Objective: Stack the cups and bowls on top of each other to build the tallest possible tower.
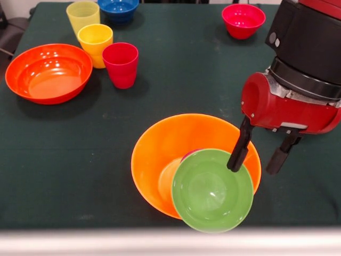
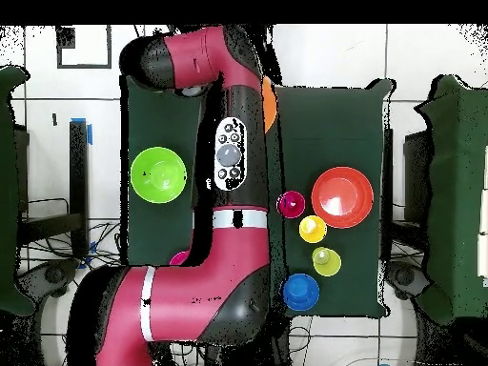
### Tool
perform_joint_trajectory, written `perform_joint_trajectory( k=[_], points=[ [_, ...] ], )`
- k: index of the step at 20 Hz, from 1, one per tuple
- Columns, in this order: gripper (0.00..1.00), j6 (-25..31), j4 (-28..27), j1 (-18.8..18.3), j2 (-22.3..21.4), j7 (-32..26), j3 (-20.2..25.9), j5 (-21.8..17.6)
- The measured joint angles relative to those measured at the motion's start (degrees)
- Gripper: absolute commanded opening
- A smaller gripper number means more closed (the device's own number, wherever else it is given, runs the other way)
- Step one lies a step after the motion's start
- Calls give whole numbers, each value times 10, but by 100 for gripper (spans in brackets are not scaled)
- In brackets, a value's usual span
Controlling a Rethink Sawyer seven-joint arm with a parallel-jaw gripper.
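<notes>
While the small green bowl point(image 1: 212, 190) sits nearest, perched over a cup hidden but for a pink sliver inside the large yellow-orange bowl point(image 1: 165, 149), the hand point(image 1: 258, 159) hangs with fingers spread, one finger point(image 1: 239, 150) at the green rim. Farther back on the dark surface point(image 1: 186, 69) stand the orange-red bowl point(image 1: 48, 72), red-pink cup point(image 1: 121, 64), yellow-orange cup point(image 1: 95, 44), pale yellow cup point(image 1: 82, 15), blue bowl point(image 1: 118, 9) and red-pink bowl point(image 1: 243, 20).

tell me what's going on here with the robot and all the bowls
The robot is building a tower. A small green bowl sits raised above the big orange bowl, apparently on something inside it. The open claw hangs at the green bowl's rim, one finger close to it and the other off to the side. Three cups, a blue bowl, a pink bowl and a shallow orange-red bowl wait unstacked.
</notes>
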Motion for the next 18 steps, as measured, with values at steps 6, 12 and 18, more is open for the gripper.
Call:
perform_joint_trajectory(
  k=[6,12,18],
  points=[
    [100,0,-9,-1,10,0,0,1],
    [100,0,-13,-1,21,0,0,1],
    [100,0,-13,-1,27,0,0,1]
  ],
)
